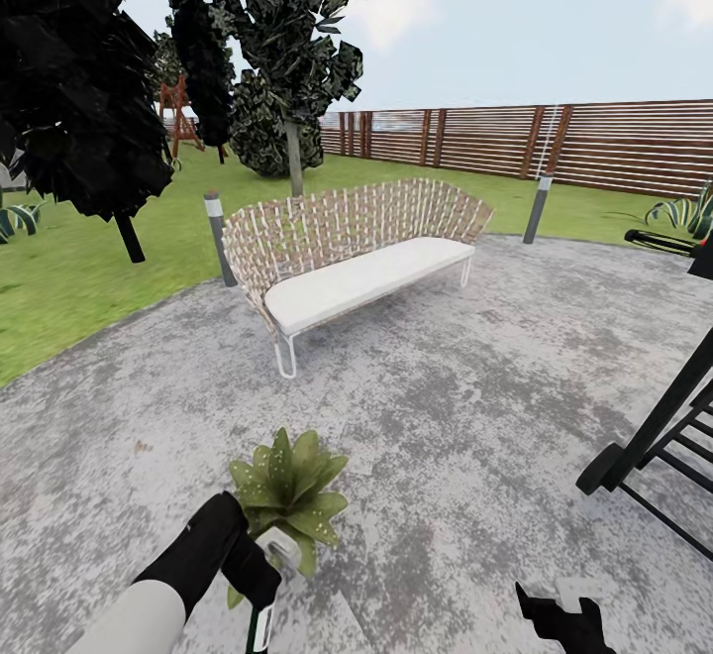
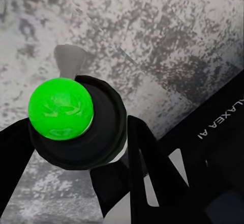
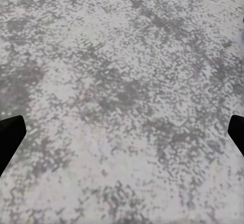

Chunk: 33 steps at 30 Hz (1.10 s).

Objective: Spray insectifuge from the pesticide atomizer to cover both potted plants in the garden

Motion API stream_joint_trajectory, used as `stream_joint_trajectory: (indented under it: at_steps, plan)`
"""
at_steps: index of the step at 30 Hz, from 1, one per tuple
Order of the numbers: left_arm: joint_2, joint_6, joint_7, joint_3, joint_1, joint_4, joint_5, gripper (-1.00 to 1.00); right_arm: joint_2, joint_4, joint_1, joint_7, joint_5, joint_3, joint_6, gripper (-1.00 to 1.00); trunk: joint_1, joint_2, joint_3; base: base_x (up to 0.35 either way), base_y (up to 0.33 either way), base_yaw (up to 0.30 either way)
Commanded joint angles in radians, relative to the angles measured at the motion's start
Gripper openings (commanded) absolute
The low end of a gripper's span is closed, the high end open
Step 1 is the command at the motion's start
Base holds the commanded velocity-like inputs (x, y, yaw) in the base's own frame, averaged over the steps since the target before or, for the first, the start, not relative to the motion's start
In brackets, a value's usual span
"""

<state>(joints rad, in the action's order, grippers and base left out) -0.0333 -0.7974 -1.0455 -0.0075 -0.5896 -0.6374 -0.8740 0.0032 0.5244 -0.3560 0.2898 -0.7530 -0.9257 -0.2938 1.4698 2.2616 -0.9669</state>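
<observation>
One potted plant, a low rosette of broad green leaves, stands on the grey paving in the garden just ahead of my left gripper. That gripper is shut on the pesticide atomizer, of which a slim dark green part shows below the hand. In the left wrist view the atomizer shows a bright green round top on a black body, with a grey nozzle, held between the black fingers. My right gripper hangs open over bare paving, its fingertips wide apart.
A wicker sofa with a white cushion stands ahead at the paving's far side. The black grill frame is at the right. Short bollards line the paving's edge. Lawn, dark trees and a slat fence lie beyond.
</observation>
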Motion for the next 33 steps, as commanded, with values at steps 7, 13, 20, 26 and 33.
stream_joint_trajectory:
  at_steps: [7,13,20,26,33]
  plan:
    - [-0.002,-0.012,0.053,0.006,-0.003,-0.004,-0.007,-1.0,0.0,0.0,-0.001,0.008,-0.006,-0.008,-0.005,1.0,0.0,0.0,-0.001,0.073,0.059,0.0]
    - [-0.008,-0.013,0.096,0.001,-0.004,-0.004,0.0,-1.0,0.0,0.001,-0.001,0.008,-0.006,-0.009,-0.006,1.0,0.0,0.0,-0.001,0.03,0.025,0.0]
    - [-0.008,-0.014,0.099,0.0,-0.004,-0.004,-0.005,-1.0,0.0,0.003,-0.001,0.008,-0.005,-0.009,-0.008,1.0,0.0,0.0,-0.001,0.001,0.0,0.0]
    - [-0.007,-0.014,0.099,0.002,-0.004,-0.004,-0.001,-1.0,0.001,0.003,-0.001,0.007,-0.005,-0.009,-0.008,1.0,0.0,0.0,-0.008,0.0,0.0,0.0]
    - [-0.005,-0.016,0.099,0.002,-0.004,-0.004,-0.005,-1.0,0.0,0.002,-0.001,0.008,-0.005,-0.009,-0.008,1.0,0.0,0.0,-0.018,0.0,0.0,0.0]
